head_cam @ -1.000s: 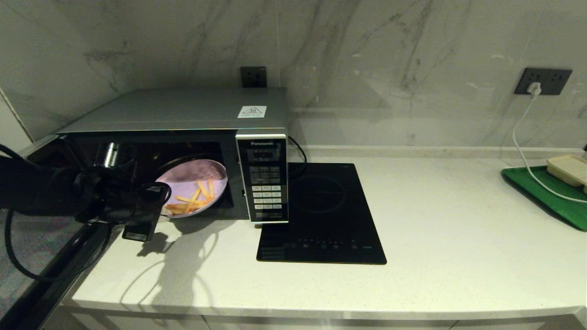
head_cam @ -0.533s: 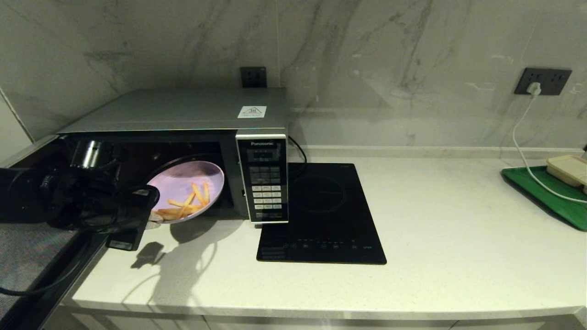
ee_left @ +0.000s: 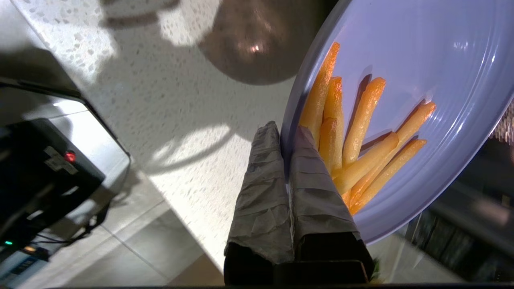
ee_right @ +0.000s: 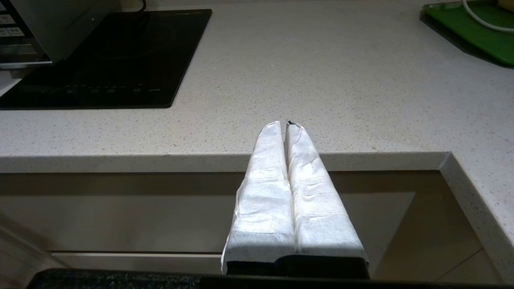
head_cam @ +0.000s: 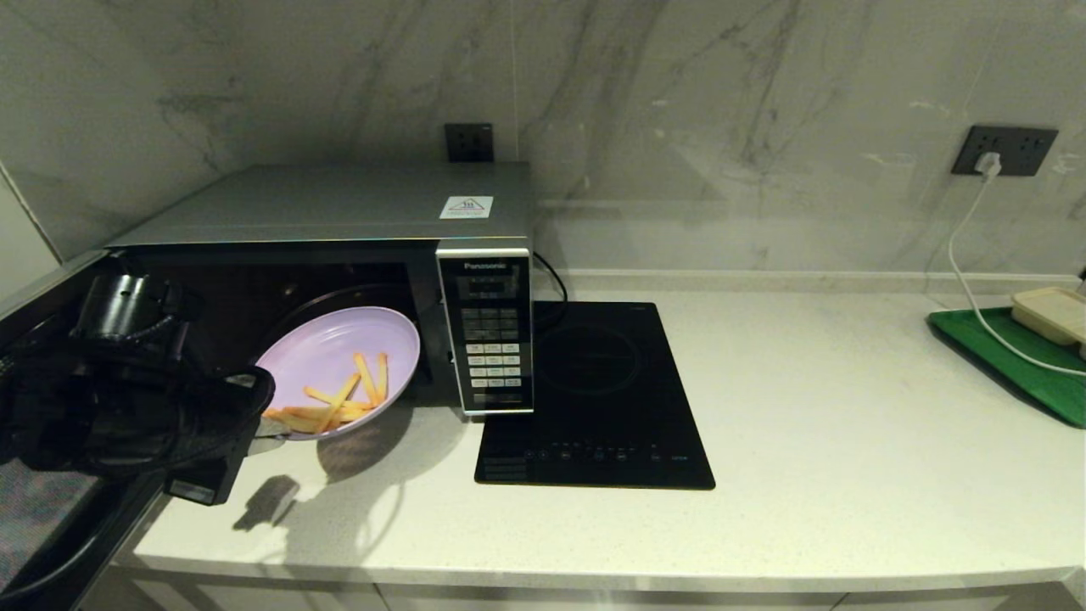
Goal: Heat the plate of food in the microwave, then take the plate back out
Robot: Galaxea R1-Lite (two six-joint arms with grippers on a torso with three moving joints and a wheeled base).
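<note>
- Where the head view looks down, the left gripper [head_cam: 259, 420] holds the plate of food [head_cam: 339, 369] by its near rim, half out of the open microwave [head_cam: 339, 255] and tilted above the desk [head_cam: 764, 424].
- In the left wrist view, the fingers [ee_left: 313, 176] are pinched tight on the rim, one above and one below; the fries [ee_left: 361, 132] have slid toward them, a detail the head view shows too.
- The plate looks light, stiff and smooth, so likely slippery; the rim is the sensible hold.
- In the right wrist view, the right gripper [ee_right: 287, 124], unseen from the head, hangs at the desk's front edge, fingers closed on nothing.
</note>
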